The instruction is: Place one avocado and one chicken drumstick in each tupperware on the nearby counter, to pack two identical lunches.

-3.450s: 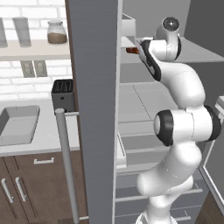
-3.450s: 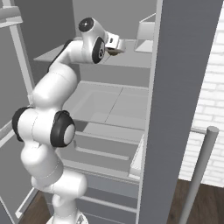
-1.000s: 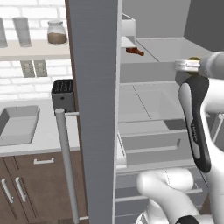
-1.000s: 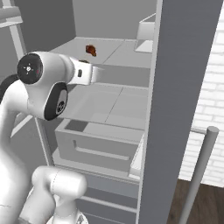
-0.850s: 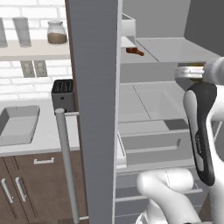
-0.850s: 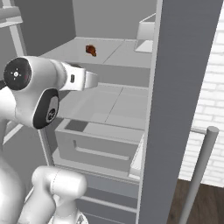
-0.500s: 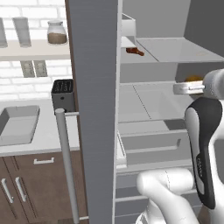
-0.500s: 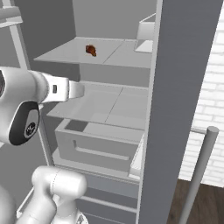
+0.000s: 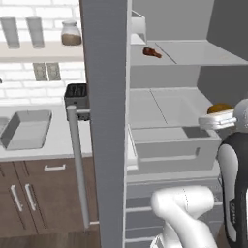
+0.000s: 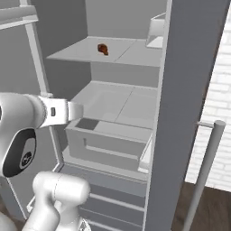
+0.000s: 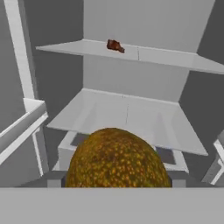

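One avocado (image 11: 116,158), olive-brown with a speckled skin, sits large at the bottom of the hand view, directly ahead of the camera between the finger positions. In the left base view the same avocado (image 9: 219,108) shows as a small brown lump resting on top of the white gripper (image 9: 218,117), at the right edge of the open refrigerator. The fingers stand wide with the avocado between them; the gripper is clamped on the avocado.

One chicken drumstick (image 9: 151,52), dark reddish-brown, lies on the upper refrigerator shelf (image 9: 203,54), near the shelf's left front part in the left base view. The same drumstick (image 10: 103,48) appears in the right base view toward the rear centre of that shelf, and in the hand view (image 11: 115,45) it lies on the shelf's front part, above and well apart from the held avocado.

Below the upper shelf is a second, bare shelf (image 10: 113,101), and below that a pale drawer (image 9: 169,145) stands pulled partly out. The gripper is level with the drawer's top edge, outside the refrigerator's front.

The refrigerator door (image 9: 105,121) stands open, edge-on to the left base view, with a vertical bar handle (image 9: 77,164).

To the left of the door, the counter (image 9: 43,145) carries two grey tupperwares (image 9: 26,128) lying flat. A dark toaster (image 9: 76,95) stands to the right of them, near the wall.
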Robot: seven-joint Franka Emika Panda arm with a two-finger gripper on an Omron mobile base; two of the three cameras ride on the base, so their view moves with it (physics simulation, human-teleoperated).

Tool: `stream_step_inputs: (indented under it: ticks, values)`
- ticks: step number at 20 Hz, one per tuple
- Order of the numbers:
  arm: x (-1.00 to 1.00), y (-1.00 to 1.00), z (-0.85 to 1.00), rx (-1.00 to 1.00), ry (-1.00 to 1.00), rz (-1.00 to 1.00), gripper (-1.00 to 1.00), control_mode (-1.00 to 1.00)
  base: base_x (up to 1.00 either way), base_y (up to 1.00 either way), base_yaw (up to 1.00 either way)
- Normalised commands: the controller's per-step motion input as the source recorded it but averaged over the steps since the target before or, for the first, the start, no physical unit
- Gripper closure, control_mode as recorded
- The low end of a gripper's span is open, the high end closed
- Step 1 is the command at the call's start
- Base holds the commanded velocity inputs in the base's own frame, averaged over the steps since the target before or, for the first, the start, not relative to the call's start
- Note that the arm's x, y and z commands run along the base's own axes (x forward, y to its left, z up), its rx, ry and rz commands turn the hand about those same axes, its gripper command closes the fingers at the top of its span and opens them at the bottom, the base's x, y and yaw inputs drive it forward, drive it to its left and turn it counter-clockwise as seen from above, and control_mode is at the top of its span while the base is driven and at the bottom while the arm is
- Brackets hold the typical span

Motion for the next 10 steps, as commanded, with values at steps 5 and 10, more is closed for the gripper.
stream_step_inputs:
  ticks: [5,10]
  values:
    - [0.00,0.00,0.00,0.00,0.00,0.00,1.00,1.00,-1.00,0.23,0.31]
    - [0.00,0.00,0.00,0.00,0.00,0.00,1.00,1.00,-1.00,0.49,0.36]
